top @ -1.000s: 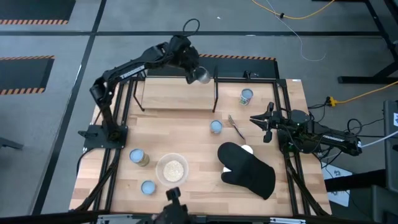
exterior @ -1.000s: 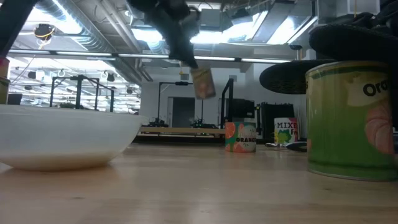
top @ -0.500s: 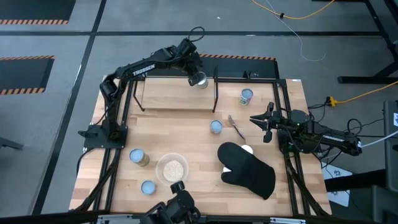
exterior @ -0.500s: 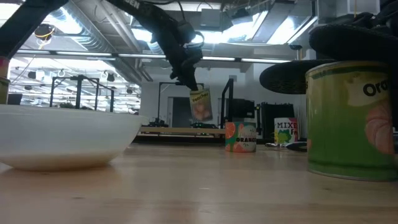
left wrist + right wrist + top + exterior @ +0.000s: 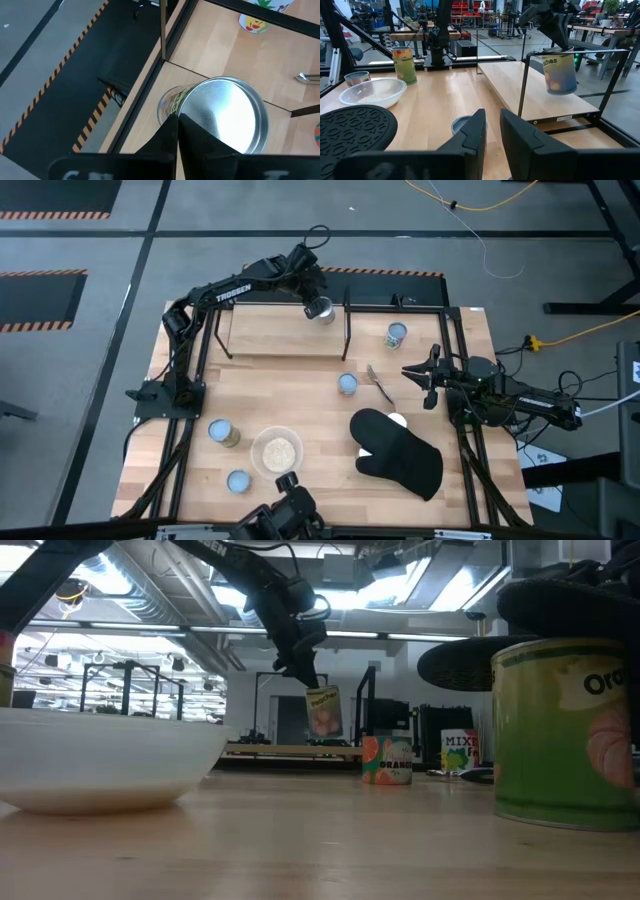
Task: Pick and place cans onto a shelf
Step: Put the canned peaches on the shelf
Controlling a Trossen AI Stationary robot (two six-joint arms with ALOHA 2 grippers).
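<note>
My left gripper (image 5: 314,301) is at the far right end of the shelf (image 5: 285,332), shut on a can (image 5: 322,309) with a silvery top and a yellow-green label. That can (image 5: 560,73) hangs a little above the shelf board (image 5: 535,97), beside a black post. Other cans stand on the table: one (image 5: 396,334) right of the shelf, one (image 5: 347,384) in front of it, two (image 5: 222,432) (image 5: 238,481) near left. My right gripper (image 5: 408,372) waits at the table's right side, level and narrowly open, with nothing between its fingers. My left gripper pinches the can's top rim (image 5: 186,119) between its two fingers, on the rim's side toward the arm. The fingers (image 5: 297,668) come from above, slanting down. The can (image 5: 323,712) hangs below them, slightly tilted and clear of the shelf board.
A clear bowl of pale grain (image 5: 277,450) stands near the front. A black oven mitt (image 5: 398,452) lies right of centre and a metal utensil (image 5: 380,385) lies beside the middle can. Black frame posts (image 5: 347,330) stand at the shelf's ends.
My left gripper has come down toward the shelf's far right end with the can, mostly in the first half of the second. The can has sunk from well above the board to just over it and hangs more upright than before.
</note>
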